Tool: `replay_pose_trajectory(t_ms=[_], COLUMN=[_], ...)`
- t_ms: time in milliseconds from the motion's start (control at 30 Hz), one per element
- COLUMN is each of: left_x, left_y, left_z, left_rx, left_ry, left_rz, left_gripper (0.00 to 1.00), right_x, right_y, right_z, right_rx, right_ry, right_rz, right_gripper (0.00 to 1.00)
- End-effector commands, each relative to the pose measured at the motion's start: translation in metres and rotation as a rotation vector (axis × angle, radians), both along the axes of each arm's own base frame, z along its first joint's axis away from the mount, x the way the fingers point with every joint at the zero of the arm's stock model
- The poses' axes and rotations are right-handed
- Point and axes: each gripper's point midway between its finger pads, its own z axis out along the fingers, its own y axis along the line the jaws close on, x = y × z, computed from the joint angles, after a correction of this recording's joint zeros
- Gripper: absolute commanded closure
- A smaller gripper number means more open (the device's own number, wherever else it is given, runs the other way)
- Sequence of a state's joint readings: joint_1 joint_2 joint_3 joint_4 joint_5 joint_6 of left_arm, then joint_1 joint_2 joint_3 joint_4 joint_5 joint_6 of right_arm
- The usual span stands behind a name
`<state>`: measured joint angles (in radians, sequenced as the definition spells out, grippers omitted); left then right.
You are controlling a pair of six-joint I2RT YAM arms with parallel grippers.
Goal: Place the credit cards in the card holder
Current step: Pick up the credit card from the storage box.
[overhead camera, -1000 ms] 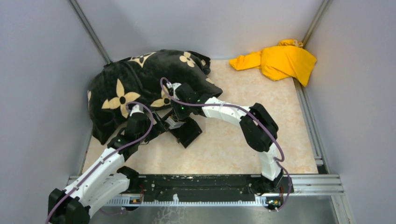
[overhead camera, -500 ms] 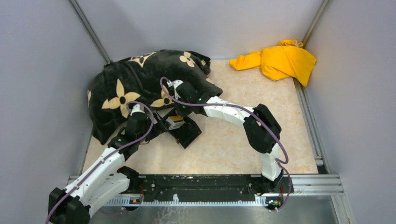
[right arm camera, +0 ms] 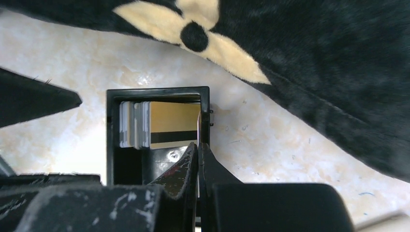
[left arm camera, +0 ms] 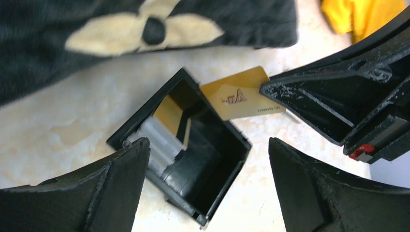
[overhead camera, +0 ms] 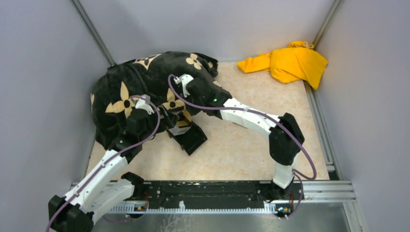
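Beige marbled tabletop point(overhead camera: 241, 150) is sitting between plain grey walls point(overhead camera: 43, 72), with a black plush cloth point(overhead camera: 125, 82) patterned with cream flowers lying far left and a crumpled yellow cloth point(overhead camera: 290, 63) in the far right corner. Beside the plush cloth a black square open-topped box point(left arm camera: 220, 164) is standing with cards point(right arm camera: 133, 125) upright inside. The right gripper point(right arm camera: 198, 154) is pinching a thin gold-orange card point(left arm camera: 241, 94) by one end at the box's rim, while the left gripper point(left arm camera: 208, 145) is hanging over the box, jaws spread wide, grasping nothing.
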<state>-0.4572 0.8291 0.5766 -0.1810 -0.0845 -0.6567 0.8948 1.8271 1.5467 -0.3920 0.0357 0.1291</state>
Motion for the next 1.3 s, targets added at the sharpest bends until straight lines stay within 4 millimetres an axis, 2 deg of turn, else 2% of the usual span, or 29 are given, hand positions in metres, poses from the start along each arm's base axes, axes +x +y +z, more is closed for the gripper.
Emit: replay_pose_trajectory(t_ms=[0,33,67,333,533,800,1100,1267], left_x=[0.01,0.01,0.009,0.0,-0.013,-0.022,-0.026,-0.025], left_y=[-0.013,-0.016,-0.019,-0.048,-0.074,-0.097,-0.111,-0.116], left_z=[0.058,0.063,0.066,0.077,0.084,0.078,0.058,0.055], left_rx=[0.013,0.018,0.025,0.034,0.012,-0.002,-0.015,-0.019], left_ry=[-0.19,-0.205,-0.216,-0.332,-0.381,-0.336,-0.262,-0.242], left_rz=[-0.105,-0.131,-0.16,-0.377,-0.579,-0.768,-0.889,-0.936], left_gripper=[0.02,0.02,0.03,0.1,0.13,0.18,0.23,0.26], right_x=[-0.009,-0.013,-0.02,-0.072,-0.095,-0.099,-0.086,-0.081], right_y=[-0.007,-0.011,-0.019,-0.066,-0.079,-0.08,-0.08,-0.078], right_z=[0.081,0.083,0.095,0.111,0.1,0.106,0.095,0.089], right_rx=[0.108,0.112,0.137,0.313,0.382,0.51,0.536,0.544], right_ry=[-0.122,-0.116,-0.121,-0.02,0.062,0.137,0.198,0.221], right_rz=[0.027,0.031,0.036,0.105,0.157,0.222,0.235,0.239], right_gripper=[1.0,1.0,1.0,1.0,1.0,1.0,1.0,1.0])
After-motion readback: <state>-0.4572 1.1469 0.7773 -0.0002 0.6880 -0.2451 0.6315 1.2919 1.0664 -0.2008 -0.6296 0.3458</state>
